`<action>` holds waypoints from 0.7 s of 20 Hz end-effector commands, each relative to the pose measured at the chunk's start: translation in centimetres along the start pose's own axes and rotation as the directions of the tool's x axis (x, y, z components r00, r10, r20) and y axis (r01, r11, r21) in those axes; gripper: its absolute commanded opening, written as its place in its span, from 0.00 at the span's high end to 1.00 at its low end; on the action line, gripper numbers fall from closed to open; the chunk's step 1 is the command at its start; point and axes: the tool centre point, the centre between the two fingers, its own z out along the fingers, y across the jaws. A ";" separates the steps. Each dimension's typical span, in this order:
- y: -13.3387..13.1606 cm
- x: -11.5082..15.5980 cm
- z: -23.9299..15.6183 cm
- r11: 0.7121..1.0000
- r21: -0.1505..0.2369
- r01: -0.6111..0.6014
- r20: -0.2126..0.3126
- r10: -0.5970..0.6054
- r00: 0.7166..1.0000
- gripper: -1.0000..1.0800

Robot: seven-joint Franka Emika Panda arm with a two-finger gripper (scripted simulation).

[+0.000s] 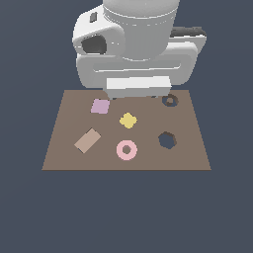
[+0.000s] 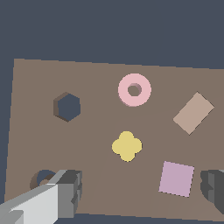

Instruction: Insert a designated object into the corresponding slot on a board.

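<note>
Pink ring (image 1: 127,150) lay flat on the board (image 1: 59,148), slot (image 1: 170,101) at roughly 1 o'clock from it, gripper (image 2: 140,192) seemingly wide open, holding nothing.

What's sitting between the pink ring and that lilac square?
The yellow scalloped piece lies roughly between the pink ring and the lilac square, clearest in the wrist view.

**Setting: plain simulated ground, no room features**

Ground (image 1: 123,212): one flat, uniform slate-blue surface filling both views to every edge. Texture: none, with no seams, tiles or horizon line. Walls, furniture, windows: cannot be made out anywhere. Light: even and diffuse, source unseen, leaving only soft, faint shading and no sharp cast shadows on the ground.
</note>
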 end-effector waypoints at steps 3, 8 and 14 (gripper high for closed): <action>0.0 0.0 0.1 1.000 0.000 0.002 0.000 -0.002 1.000 0.04; 0.3 0.5 0.8 1.000 0.000 0.030 0.001 -0.030 1.000 0.04; 0.9 1.8 2.9 0.995 0.001 0.104 0.004 -0.104 0.995 0.04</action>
